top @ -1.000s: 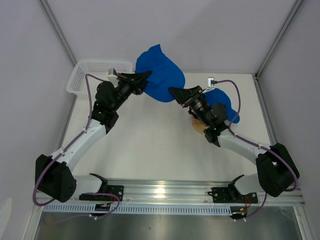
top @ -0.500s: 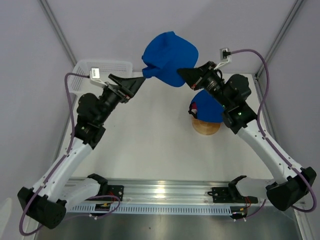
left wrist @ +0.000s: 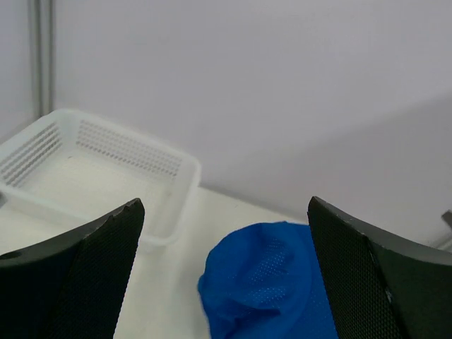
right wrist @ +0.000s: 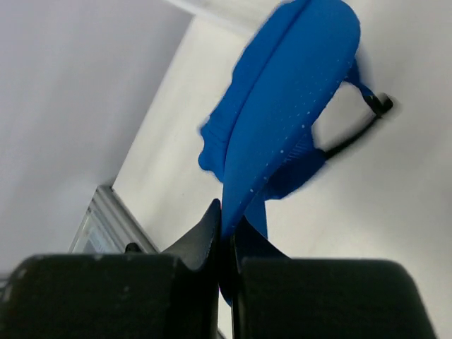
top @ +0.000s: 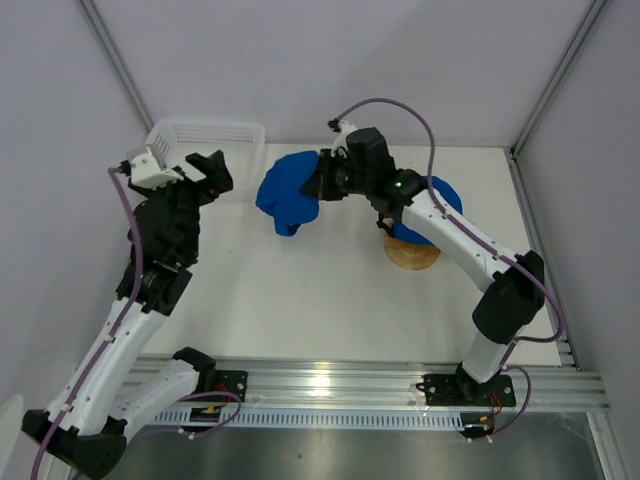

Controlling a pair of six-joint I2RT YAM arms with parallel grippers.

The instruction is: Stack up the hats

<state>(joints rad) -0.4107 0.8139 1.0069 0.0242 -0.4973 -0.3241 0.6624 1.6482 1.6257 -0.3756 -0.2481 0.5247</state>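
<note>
A royal blue hat [top: 283,197] hangs crumpled from my right gripper [top: 322,186], low over the table left of centre. In the right wrist view the jaws of that gripper [right wrist: 227,224] are pressed shut on the hat's [right wrist: 289,120] fabric edge, and its strap dangles toward the table. My left gripper [top: 208,170] stands wide open by the basket, apart from the hat. In the left wrist view this gripper [left wrist: 224,205] faces the hat [left wrist: 272,282] with nothing between its fingers. A second blue hat [top: 446,192] sits on the wooden stand [top: 414,256], mostly hidden by my right arm.
The white mesh basket [top: 172,140] stands at the back left corner, and its rim [left wrist: 106,127] shows in the left wrist view. Grey walls close the table at the back and both sides. A metal rail runs along the near edge.
My left gripper opened, let go of the blue hat and drew back left toward the basket. The right arm swung the hat up, then left and down.
</note>
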